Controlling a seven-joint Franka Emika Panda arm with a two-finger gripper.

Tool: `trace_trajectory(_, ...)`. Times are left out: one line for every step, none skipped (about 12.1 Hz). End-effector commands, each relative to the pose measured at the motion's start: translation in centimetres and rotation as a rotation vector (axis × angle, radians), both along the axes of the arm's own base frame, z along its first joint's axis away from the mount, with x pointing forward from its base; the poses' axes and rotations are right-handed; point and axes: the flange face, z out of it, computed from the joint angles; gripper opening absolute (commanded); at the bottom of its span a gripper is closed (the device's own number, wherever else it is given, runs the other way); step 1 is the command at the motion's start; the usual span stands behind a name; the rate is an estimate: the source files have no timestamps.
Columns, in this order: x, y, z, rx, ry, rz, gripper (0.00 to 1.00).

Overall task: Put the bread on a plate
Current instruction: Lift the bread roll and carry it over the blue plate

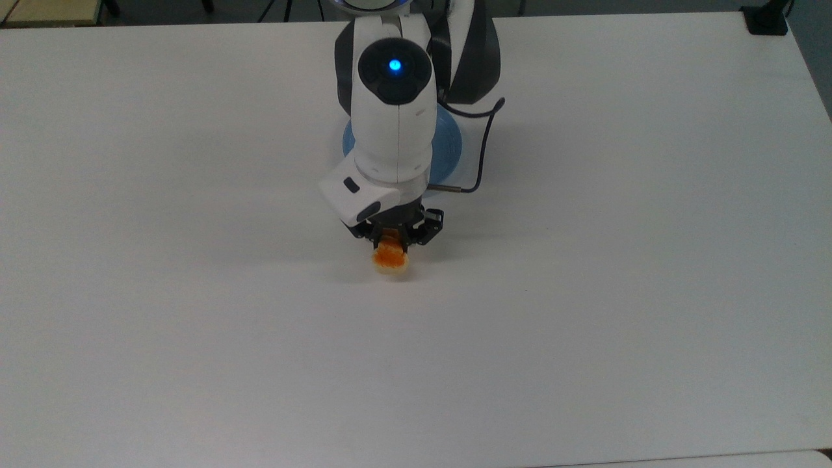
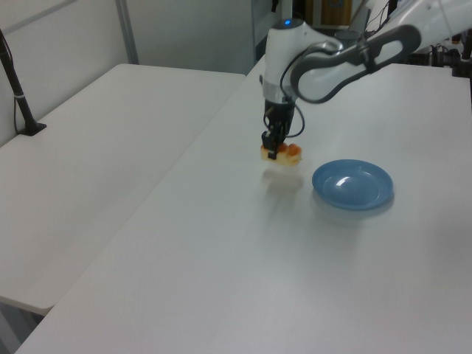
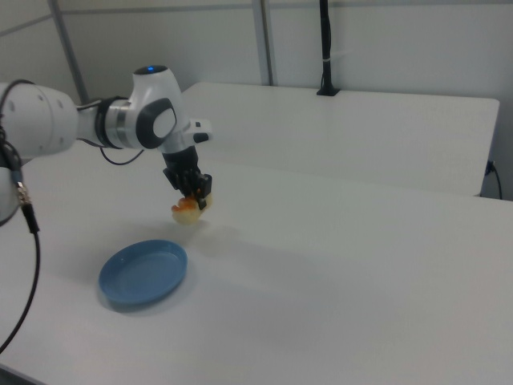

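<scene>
One black two-finger gripper (image 2: 273, 148) clamped one orange-topped oblong bread loaf (image 2: 285, 153) | loaf hung off the white table (image 2: 221, 243), beside one round light-blue glossy plate (image 2: 352, 184), apart from it

Bare table (image 2: 221, 243) between lifted bread (image 2: 282, 154) and plate (image 2: 352, 184), nothing between
</scene>
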Motion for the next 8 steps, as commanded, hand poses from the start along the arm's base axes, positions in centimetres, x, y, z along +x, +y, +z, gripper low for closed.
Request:
trace_trajectory(-7.7, -0.6, 3.5, 0.0, 0.051, -0.02, 0.39)
trace_trajectory(-10.1, -0.6, 3.3, 0.0, 0.074, -0.013, 0.39)
trace_trajectory(-12.2, -0.6, 2.8, -0.002, 0.09, -0.001, 0.39)
trace_trajectory(-14.2, -0.4, 2.1, -0.003, 0.085, 0.038, 0.39)
trace_trajectory(-16.0, -0.7, 1.4, 0.001, 0.066, 0.044, 0.39)
trace_trajectory(-17.4, -0.5, 0.6, 0.005, 0.053, 0.054, 0.39)
trace_trajectory(-18.2, 0.6, -0.4, 0.005, 0.051, 0.078, 0.39)
trace_trajectory(-18.6, 1.1, -1.1, 0.006, 0.045, 0.087, 0.39)
